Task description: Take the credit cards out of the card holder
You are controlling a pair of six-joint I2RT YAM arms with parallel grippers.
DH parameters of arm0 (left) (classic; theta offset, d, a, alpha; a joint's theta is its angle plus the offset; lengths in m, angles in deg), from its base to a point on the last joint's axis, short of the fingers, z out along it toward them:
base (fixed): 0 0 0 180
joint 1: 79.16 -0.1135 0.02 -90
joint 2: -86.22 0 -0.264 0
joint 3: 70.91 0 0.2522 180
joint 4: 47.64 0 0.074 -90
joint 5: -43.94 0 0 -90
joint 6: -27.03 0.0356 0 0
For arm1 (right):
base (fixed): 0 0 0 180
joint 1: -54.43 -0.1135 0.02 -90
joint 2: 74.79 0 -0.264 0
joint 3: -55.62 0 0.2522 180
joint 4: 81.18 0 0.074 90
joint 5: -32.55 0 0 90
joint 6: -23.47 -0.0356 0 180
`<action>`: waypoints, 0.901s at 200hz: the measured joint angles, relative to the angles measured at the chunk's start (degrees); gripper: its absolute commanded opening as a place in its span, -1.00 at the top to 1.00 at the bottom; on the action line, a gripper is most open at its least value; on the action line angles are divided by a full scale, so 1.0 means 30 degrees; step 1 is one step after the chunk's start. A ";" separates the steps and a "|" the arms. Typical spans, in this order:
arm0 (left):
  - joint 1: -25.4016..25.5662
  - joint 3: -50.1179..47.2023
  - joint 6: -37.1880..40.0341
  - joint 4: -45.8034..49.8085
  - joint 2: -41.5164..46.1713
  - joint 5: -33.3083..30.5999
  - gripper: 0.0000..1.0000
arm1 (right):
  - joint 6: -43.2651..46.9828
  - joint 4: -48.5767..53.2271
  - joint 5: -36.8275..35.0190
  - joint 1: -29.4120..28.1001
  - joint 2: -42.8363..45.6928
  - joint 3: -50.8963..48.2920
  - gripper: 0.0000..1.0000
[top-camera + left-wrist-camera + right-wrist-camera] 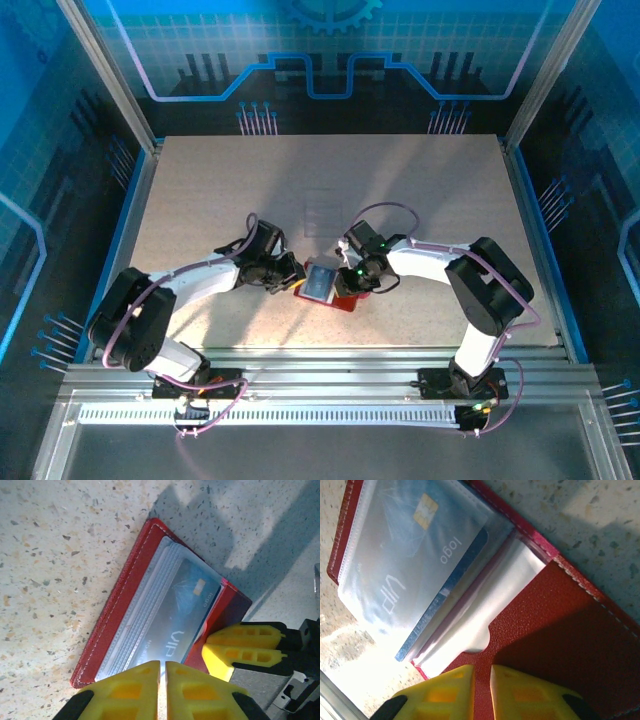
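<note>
Speckled counter [60, 540], with the open red holder [125, 585] lying mid-counter between my two arms. My right tool [482, 670] pinches its right leaf. My left tool [163, 665], fingers [130, 690] together, sits just at the near end of the blue card [185, 615], whose long axis points away from it.

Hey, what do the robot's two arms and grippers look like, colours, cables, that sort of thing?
The left arm and right arm have white curved links, black joint housings and thin purple cables looping alongside. The left gripper and right gripper end in blocky yellow plastic fingers with rectangular recesses. Small green lights glow near the right wrist.
</note>
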 measured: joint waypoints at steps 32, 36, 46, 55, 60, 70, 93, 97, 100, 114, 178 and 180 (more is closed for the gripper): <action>0.0503 0.0444 -0.0058 0.0007 -0.0146 0.0015 0.74 | 0.1158 0.0940 -0.0197 -0.0095 0.0262 -0.0007 0.66; 0.0568 0.0532 -0.0066 0.0000 -0.0211 0.0036 0.74 | 0.1297 0.1093 -0.0219 -0.0095 0.0284 -0.0007 0.66; 0.0729 0.0736 -0.0058 -0.0029 -0.0401 0.0109 0.73 | 0.1632 0.1457 -0.0372 -0.0102 0.0328 -0.0007 0.66; 0.0838 0.0860 -0.0066 -0.0124 -0.0648 0.0189 0.74 | 0.1865 0.1668 -0.0532 -0.0095 0.0364 -0.0007 0.66; 0.0874 0.0903 -0.0066 -0.0175 -0.0780 0.0219 0.73 | 0.1989 0.1785 -0.0612 -0.0087 0.0393 -0.0007 0.66; 0.0962 0.0947 -0.0066 -0.0248 -0.1035 0.0277 0.74 | 0.2186 0.1996 -0.0765 -0.0066 0.0452 -0.0007 0.66; 0.1151 0.1086 -0.0073 -0.0350 -0.1530 0.0364 0.73 | 0.2696 0.2681 -0.1297 0.0044 0.0488 0.0262 0.66; 0.1188 0.1137 -0.0073 -0.0357 -0.1610 0.0372 0.73 | 0.2798 0.2849 -0.1508 0.0058 0.0488 0.0364 0.65; 0.1209 0.1180 -0.0073 -0.0364 -0.1661 0.0372 0.73 | 0.2849 0.2965 -0.1676 0.0058 0.0481 0.0452 0.65; 0.1268 0.1377 -0.0073 -0.0488 -0.1909 0.0444 0.73 | 0.3162 0.3534 -0.2361 0.0095 0.0321 0.0954 0.65; 0.1887 0.1894 -0.0605 -0.1443 -0.3075 0.0729 0.74 | 0.3883 0.3840 -0.2521 0.0219 -0.0262 0.1727 0.66; 0.1923 0.1902 -0.0627 -0.1472 -0.3118 0.0736 0.74 | 0.3876 0.3840 -0.2477 0.0219 -0.0262 0.1727 0.66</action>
